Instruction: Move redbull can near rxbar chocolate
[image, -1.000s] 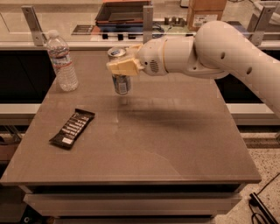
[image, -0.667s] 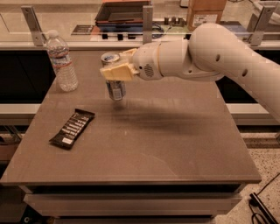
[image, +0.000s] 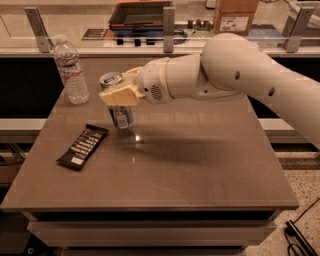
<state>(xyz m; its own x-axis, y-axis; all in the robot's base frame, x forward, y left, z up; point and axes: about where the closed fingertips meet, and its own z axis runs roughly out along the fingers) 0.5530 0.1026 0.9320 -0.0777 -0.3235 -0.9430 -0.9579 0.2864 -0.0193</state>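
Observation:
The redbull can (image: 120, 116) is a slim silver-grey can with bluish markings and a pull-tab top, upright and held just over the grey table (image: 200, 170), left of centre. My gripper (image: 117, 93) is shut on the redbull can around its upper half, with a tan finger (image: 118, 97) across its front. The rxbar chocolate (image: 83, 146) lies flat in its black wrapper with white text, a short way down and left of the can. The white arm reaches in from the right.
A clear plastic water bottle (image: 71, 70) stands at the table's back left corner. Behind the table runs a counter with a dark tray (image: 140, 14) and a cardboard box (image: 235, 15). A cable lies on the floor at bottom right.
My gripper has carried the redbull can leftward and forward, closer to the rxbar chocolate. The bar and the bottle have not moved.

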